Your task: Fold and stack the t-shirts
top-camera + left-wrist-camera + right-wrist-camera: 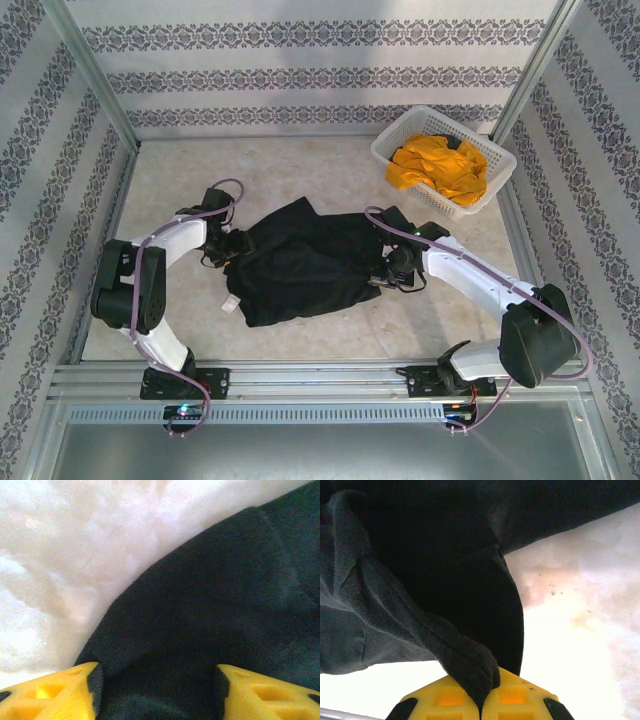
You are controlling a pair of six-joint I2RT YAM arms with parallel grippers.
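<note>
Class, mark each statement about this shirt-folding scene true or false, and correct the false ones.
1. The orange-yellow t-shirt lies in the white basket. True.
2. The black t-shirt is neatly folded. False: it lies crumpled on the table.
3. The right gripper is shut on the black t-shirt. True.
4. The left gripper is shut tight. False: it stands open over the black cloth.
5. The white basket stands at the near left. False: it stands at the far right corner.
</note>
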